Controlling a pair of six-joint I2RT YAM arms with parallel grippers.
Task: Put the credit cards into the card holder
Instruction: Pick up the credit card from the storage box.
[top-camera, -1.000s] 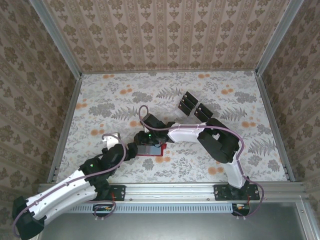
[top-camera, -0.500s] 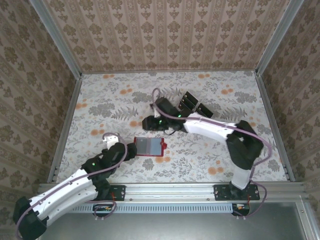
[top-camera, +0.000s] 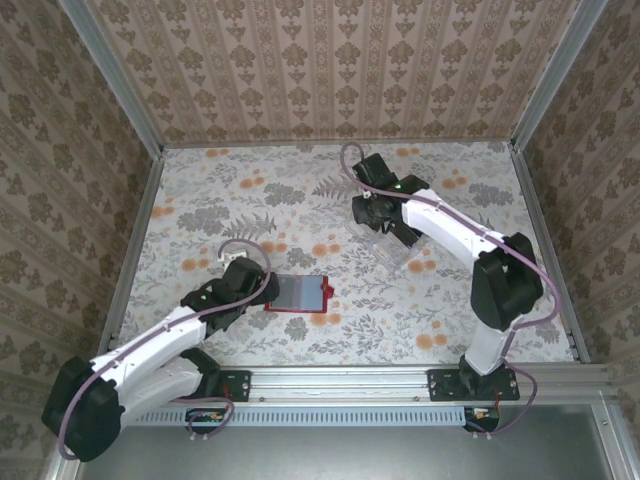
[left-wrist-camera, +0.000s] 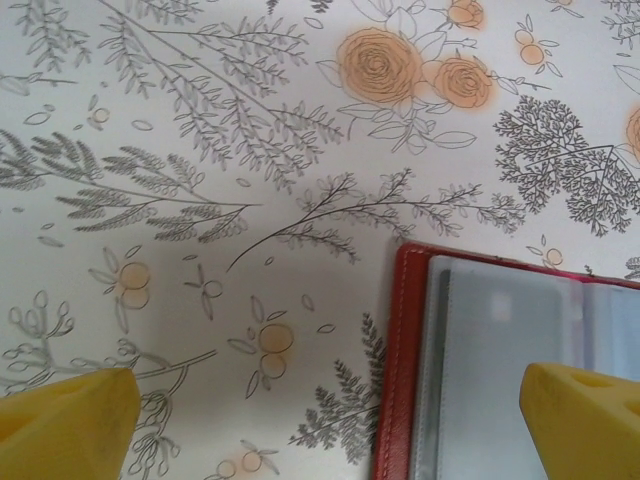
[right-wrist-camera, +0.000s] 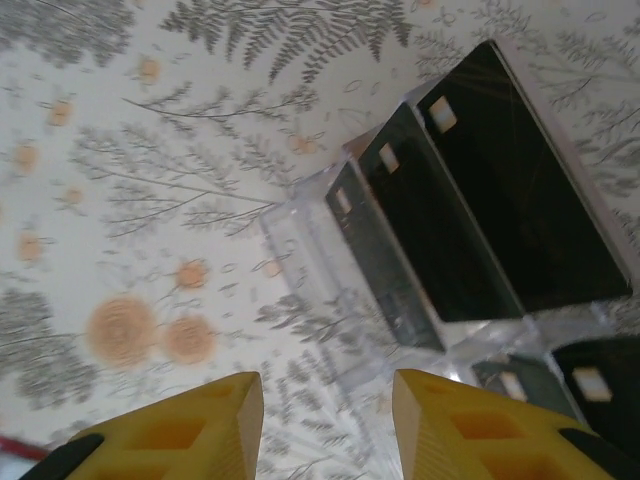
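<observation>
1. My left tool (left-wrist-camera: 325, 425) was spread as wide as it goes, with nothing between its fingers.
2. The card holder (left-wrist-camera: 490, 350) lay open on the tabletop (left-wrist-camera: 200, 150), just below that tool. Its red edge sat between my two fingertips and its greyish pockets ran under the right-hand one. I could not tell whether that fingertip touched it.
3. From above, my left tool (top-camera: 262, 290) sat at the holder's (top-camera: 298, 295) left edge.
4. My right tool (right-wrist-camera: 330, 430) was partly spread, a clear gap between its yellow fingers, gripping nothing.
5. The credit cards (right-wrist-camera: 470, 230) stood leaning in a row inside a clear tray (right-wrist-camera: 290, 215), ahead of that tool and off to its right, apart from the fingertips. Each black card showed a small pale square near one corner.
6. From above, my right tool (top-camera: 372, 210) hung at the tray, well apart from the card holder and from my left tool.
</observation>
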